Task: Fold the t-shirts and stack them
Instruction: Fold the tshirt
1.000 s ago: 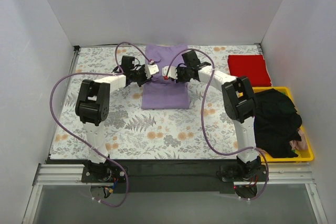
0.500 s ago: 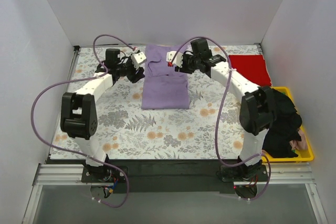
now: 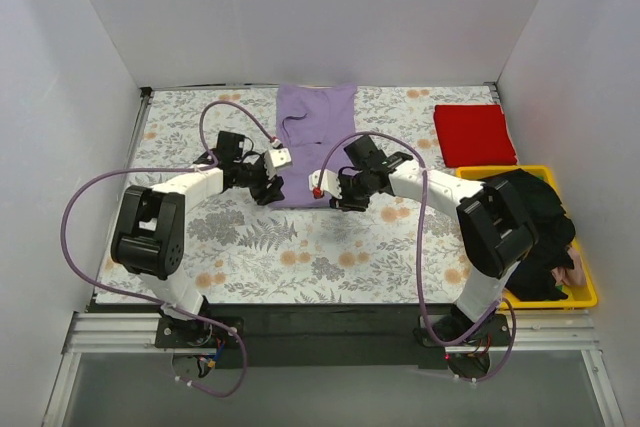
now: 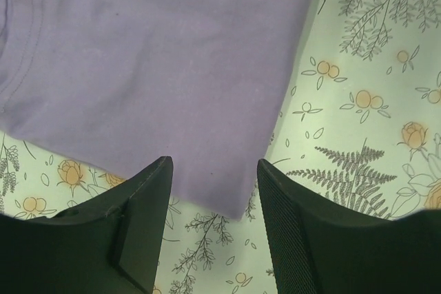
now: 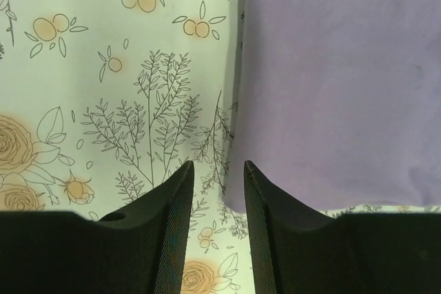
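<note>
In the top view, the lavender t-shirt [image 3: 316, 132] lies flat as a long narrow rectangle on the floral cloth [image 3: 300, 247]. It is at the middle of the far half, with its far end near the back wall. The red t-shirt [image 3: 475, 134] lies folded as a small square at the far right, well apart from the lavender one. Nearer on the right side, a yellow tray [image 3: 590, 295] holds a heap of black clothing [image 3: 525, 227].

Both arms reach to the near end of the lavender t-shirt. The left gripper [image 3: 271, 190] is at the near left corner and the right gripper [image 3: 346, 201] is at the near right corner. From this view I cannot tell how the fingers stand.

In the left wrist view, the left gripper [image 4: 213, 194] has its two dark fingers [image 4: 141, 204] clearly apart. A corner of the lavender t-shirt [image 4: 158, 67] lies in the gap between them, flat on the floral cloth [image 4: 358, 101]. Nothing is clamped.

In the right wrist view, the right gripper [image 5: 217, 194] also has its fingers [image 5: 172, 225] apart, with a narrower gap. The lower corner of the lavender t-shirt [image 5: 331, 87] lies just before the gap, and the floral cloth [image 5: 103, 67] fills the left side. The fingers hold nothing.
</note>
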Tool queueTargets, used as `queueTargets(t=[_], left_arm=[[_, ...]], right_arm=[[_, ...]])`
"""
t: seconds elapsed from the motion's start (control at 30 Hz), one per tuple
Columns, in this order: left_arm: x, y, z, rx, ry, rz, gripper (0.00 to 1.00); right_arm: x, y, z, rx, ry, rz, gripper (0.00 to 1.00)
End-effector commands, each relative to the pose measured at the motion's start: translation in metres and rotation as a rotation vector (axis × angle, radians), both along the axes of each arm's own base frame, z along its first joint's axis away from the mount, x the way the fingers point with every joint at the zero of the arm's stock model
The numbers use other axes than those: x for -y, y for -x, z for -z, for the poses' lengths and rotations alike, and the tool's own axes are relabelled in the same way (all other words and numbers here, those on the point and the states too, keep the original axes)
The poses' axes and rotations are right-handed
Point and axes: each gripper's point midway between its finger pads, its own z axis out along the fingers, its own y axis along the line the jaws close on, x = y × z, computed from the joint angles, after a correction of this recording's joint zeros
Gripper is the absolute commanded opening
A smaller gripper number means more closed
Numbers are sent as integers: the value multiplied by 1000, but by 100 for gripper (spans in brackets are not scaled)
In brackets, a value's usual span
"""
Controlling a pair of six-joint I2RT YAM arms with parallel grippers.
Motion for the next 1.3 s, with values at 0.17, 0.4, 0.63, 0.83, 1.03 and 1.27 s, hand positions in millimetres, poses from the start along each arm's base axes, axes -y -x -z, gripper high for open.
queueTargets(t=[0.17, 0.4, 0.63, 0.83, 1.03, 1.27], left_arm=[[0, 1, 18, 46, -67, 101, 50], [-4, 0, 38, 34, -118, 128, 47], [-10, 4, 56, 23, -174, 170, 37], [-10, 7, 47, 26, -164, 180, 33], [-2, 12, 10, 98, -96, 191, 42], [-2, 20, 3, 120, -89, 208, 38]], right_arm=[[6, -17, 31, 41, 69, 36, 42], [17, -21, 56, 53, 128, 66, 42], [25, -15, 70, 23, 170, 73, 14], [27, -15, 64, 27, 168, 80, 1], [23, -13, 56, 18, 145, 80, 1], [23, -12, 52, 21, 141, 78, 1]])
